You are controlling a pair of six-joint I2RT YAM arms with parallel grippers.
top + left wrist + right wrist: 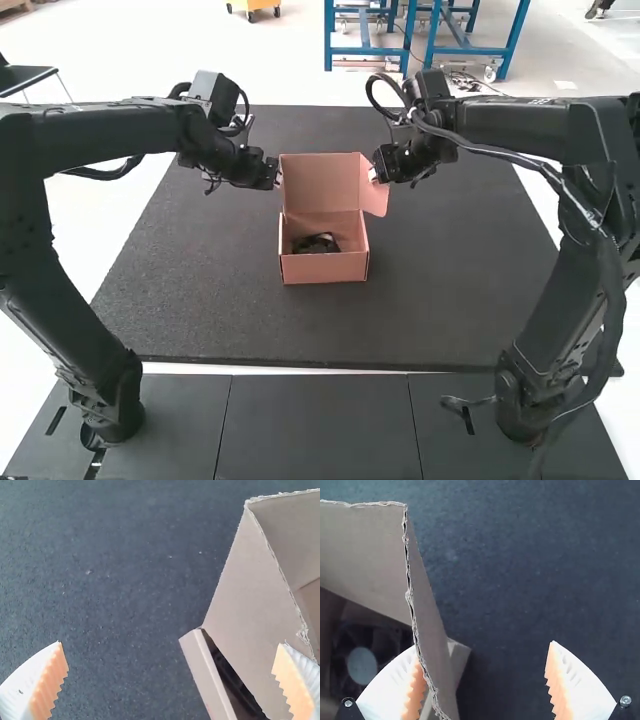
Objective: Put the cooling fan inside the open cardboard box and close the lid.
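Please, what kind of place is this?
Probably a robot test bench: a left arm and a right arm stand at a black rubber mat, around one cardboard box holding a cooling fan.

Dark textured mat, 1 open cardboard box at its centre

Box, centre frame: tan corrugated cardboard, matt; cut edges ragged and fibrous.
Mat beneath it: dark, matt, coarse-grained, rubber-like.
Fan inside box: black plastic, dull, with a smooth pale hub.
Left tool, right tool: white ribbed plastic, orange serrated pads, matt.
Arms: black, satin.
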